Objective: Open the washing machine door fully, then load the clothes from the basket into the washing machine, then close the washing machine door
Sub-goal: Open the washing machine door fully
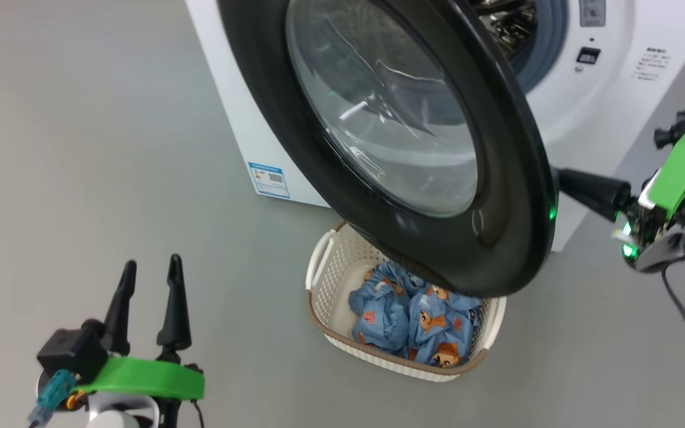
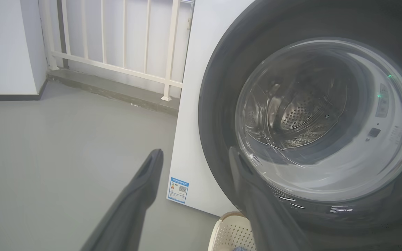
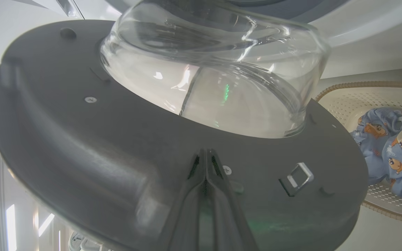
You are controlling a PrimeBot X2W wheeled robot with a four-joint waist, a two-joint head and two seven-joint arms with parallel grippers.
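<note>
The washing machine (image 1: 616,113) stands at the top with its door (image 1: 515,196) swung partway out, black rim around a clear glass bowl (image 1: 378,113). My right gripper (image 1: 563,178) reaches in from the right behind the door's free edge. In the right wrist view this gripper (image 3: 206,155) is shut, holding nothing, with its tips against the door's grey inner face (image 3: 82,139) below the glass bowl (image 3: 215,69). The basket (image 1: 330,261) sits on the floor under the door, holding the blue bear-print clothes (image 1: 414,321). My left gripper (image 1: 151,267) hangs open at the lower left, well clear of the basket.
Grey floor (image 1: 81,148) spreads to the left of the machine. A blue label (image 1: 268,179) marks the machine's lower side. A white railing (image 2: 117,52) and a wall (image 2: 5,45) stand behind. The door latch (image 3: 297,178) sits right of my right fingers.
</note>
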